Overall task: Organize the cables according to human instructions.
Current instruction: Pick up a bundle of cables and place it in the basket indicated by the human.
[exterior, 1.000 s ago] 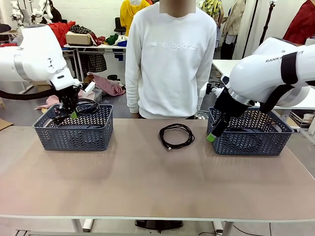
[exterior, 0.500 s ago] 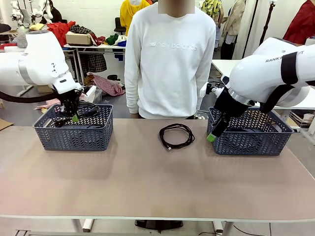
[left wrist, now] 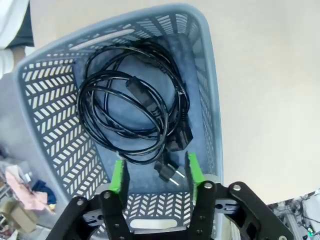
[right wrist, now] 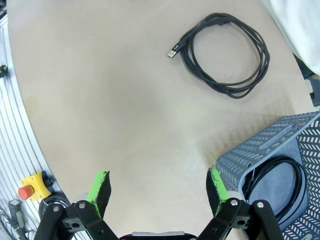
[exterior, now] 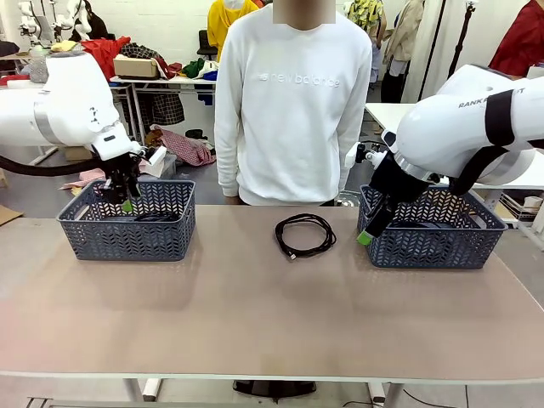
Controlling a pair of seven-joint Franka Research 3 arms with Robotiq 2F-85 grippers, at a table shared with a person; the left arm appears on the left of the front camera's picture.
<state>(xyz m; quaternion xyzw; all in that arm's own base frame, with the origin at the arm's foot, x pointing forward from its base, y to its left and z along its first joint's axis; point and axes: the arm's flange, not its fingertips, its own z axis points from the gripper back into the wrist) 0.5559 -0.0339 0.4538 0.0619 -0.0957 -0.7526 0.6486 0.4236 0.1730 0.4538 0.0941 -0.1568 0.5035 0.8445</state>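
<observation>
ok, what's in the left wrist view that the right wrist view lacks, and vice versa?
Left wrist: open left gripper over a grey plastic lattice basket holding coiled black power cords with plugs. Right wrist: open right gripper above a loose coiled black cable, another grey basket's corner with a cord inside, a yellow box with red button. Both: beige tabletop.

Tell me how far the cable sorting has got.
Done: cables lie in the left basket, a cord in the right basket. In hand: nothing; left gripper and right gripper are open. Left: the loose cable on the table.
</observation>
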